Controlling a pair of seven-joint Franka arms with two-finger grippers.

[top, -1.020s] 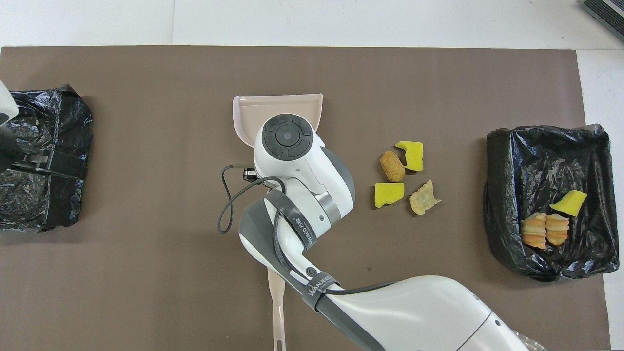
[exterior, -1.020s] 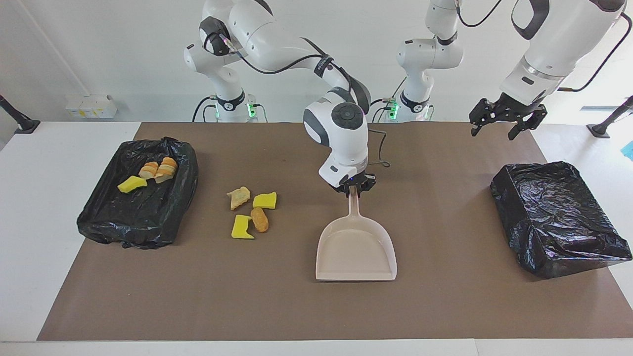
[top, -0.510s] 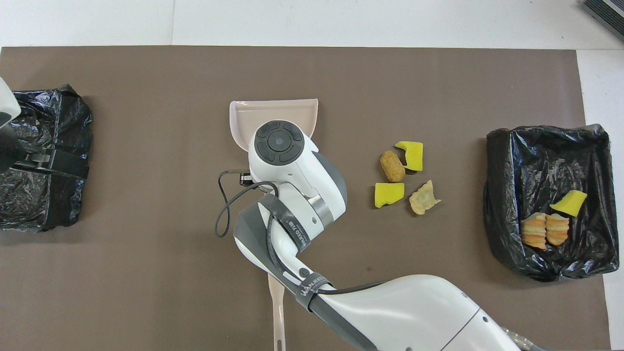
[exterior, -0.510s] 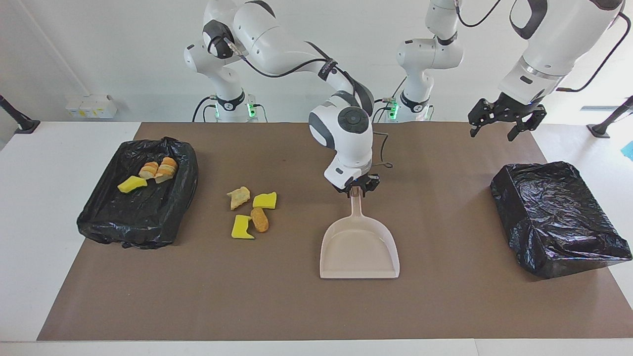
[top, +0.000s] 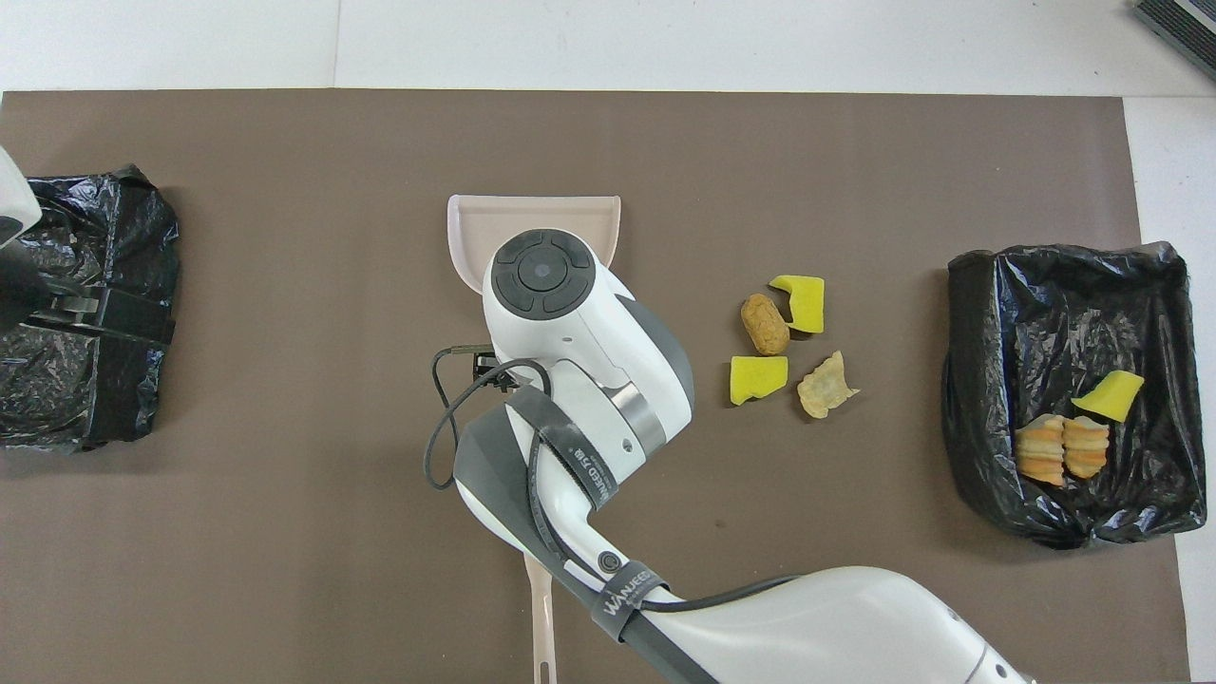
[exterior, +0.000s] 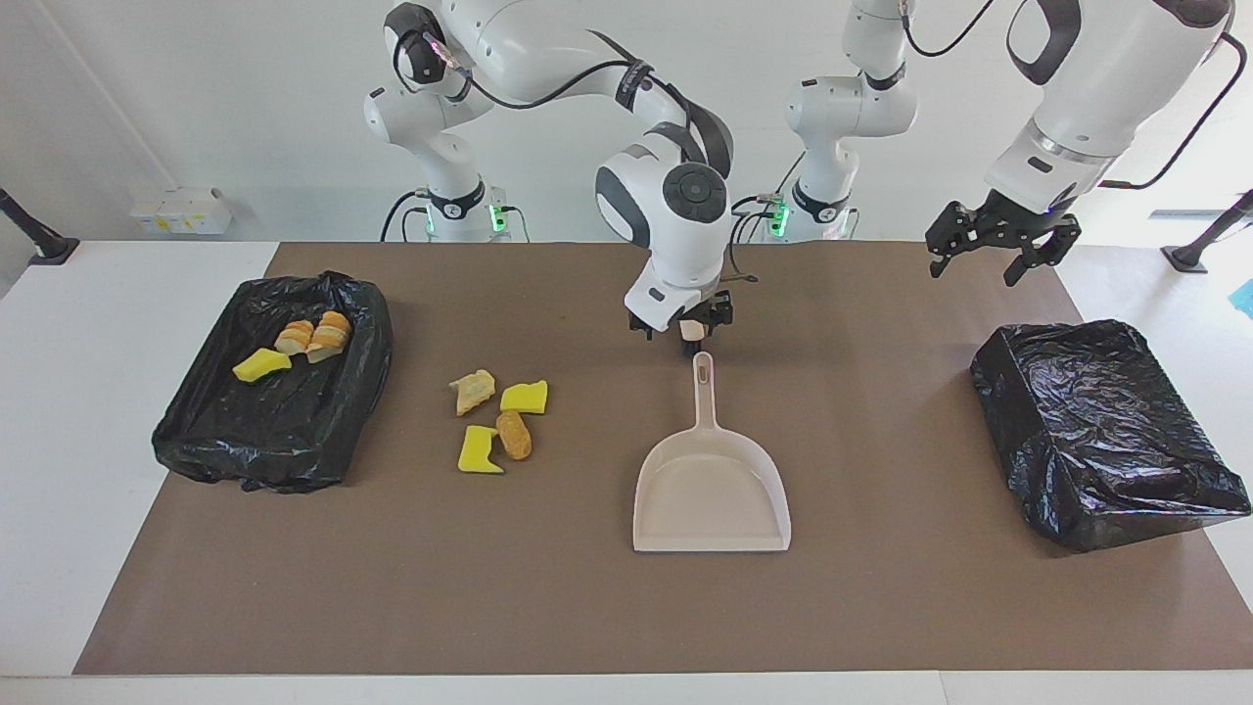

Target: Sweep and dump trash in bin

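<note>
Here the trash (exterior: 494,421) lies well apart from the right pincer (exterior: 682,333).

White wall (exterior: 196,98) — white table (exterior: 78,392), brown mat (exterior: 587,607) — even bright light.

Beige dustpan (exterior: 712,490) lies flat mid-table on brown mat (exterior: 587,607), handle twd the robots, open mouth away from them. Pale brush handle (top: 539,617) lies on the mat nearer the robots. On the white ledge past the table sits a small white box (exterior: 180,210).
</note>
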